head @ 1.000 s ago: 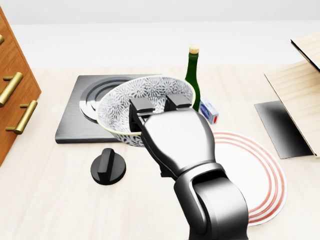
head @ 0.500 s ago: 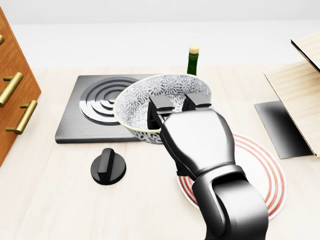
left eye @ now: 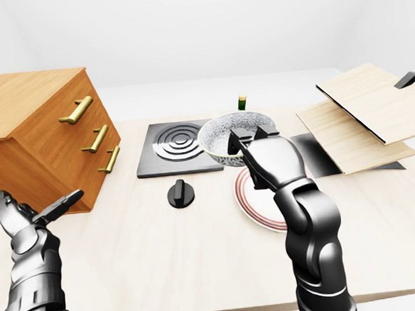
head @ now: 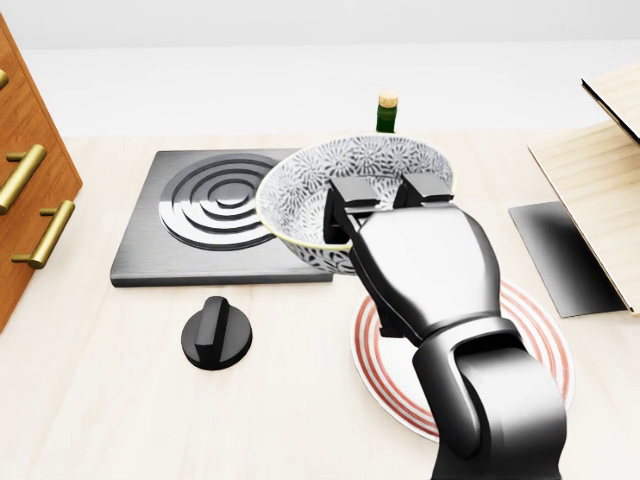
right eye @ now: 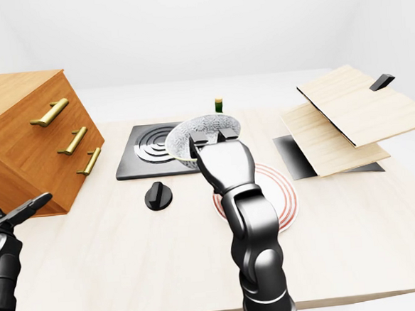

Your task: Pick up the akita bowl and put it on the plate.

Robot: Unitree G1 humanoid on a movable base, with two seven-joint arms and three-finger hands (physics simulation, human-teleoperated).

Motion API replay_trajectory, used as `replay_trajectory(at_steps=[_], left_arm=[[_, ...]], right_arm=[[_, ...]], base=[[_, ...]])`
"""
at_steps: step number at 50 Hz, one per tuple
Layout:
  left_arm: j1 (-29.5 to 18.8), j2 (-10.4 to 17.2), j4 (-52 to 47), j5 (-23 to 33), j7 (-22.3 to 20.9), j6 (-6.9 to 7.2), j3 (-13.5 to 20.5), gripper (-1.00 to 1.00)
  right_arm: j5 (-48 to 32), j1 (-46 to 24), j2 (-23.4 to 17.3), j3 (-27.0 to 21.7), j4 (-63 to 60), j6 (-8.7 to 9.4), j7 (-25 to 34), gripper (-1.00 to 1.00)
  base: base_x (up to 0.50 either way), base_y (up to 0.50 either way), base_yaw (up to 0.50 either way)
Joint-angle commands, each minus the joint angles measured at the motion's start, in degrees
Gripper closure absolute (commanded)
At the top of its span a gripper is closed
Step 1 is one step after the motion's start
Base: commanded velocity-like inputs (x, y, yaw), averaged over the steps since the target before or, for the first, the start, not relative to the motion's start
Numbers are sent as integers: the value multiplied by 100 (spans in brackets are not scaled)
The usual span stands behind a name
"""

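Observation:
The akita bowl (head: 300, 195), white with a grey floral pattern, hangs tilted in the air in the head view. My right gripper (head: 385, 195) is shut on its near rim, with two fingers (head: 350, 195) inside the bowl. The bowl is over the stove's right edge and the upper left of the plate (head: 530, 335), a white plate with red rings lying on the table. My forearm covers the plate's middle. My left gripper (left eye: 36, 206) is open and holds nothing, low at the left of the left-eye view near the cabinet.
A black stove plate (head: 200, 215) lies left of the bowl, with a black knob (head: 216, 333) below it. A green bottle (head: 387, 110) stands behind the bowl. A wooden drawer cabinet (left eye: 42, 135) is at left. Wooden boards (left eye: 361, 113) lean over a dark panel (head: 560, 255) at right.
My right hand has carried the bowl to the right, from over the stove toward the plate. The small blue and white box beside the bottle is now hidden behind the hand.

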Motion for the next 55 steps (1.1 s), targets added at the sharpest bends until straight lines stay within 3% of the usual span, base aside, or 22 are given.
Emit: replay_trajectory(at_steps=[1, 14, 36, 45, 55], left_arm=[[-83, 25, 255, -55, -39, 0, -79, -100], [256, 9, -651, -34, 116, 0, 67, -100], [-390, 4, 1136, -98, -183, 0, -214, -100], [-99, 51, 400, -155, -29, 0, -193, -100], [-62, 25, 346, -112, -52, 0, -117, -100]], right_arm=[[59, 63, -130, -145, -66, 0, 0, 100], [197, 220, -248, -227, -157, 0, 0, 100], [553, 884, -613, -734, -880, 0, 0, 100], [563, 938, -628, -763, -942, 0, 0, 100], [675, 1106, -702, -914, -1112, 0, 0, 100]], base=[[0, 0, 0], [0, 0, 0], [0, 0, 0], [0, 0, 0], [0, 0, 0]])
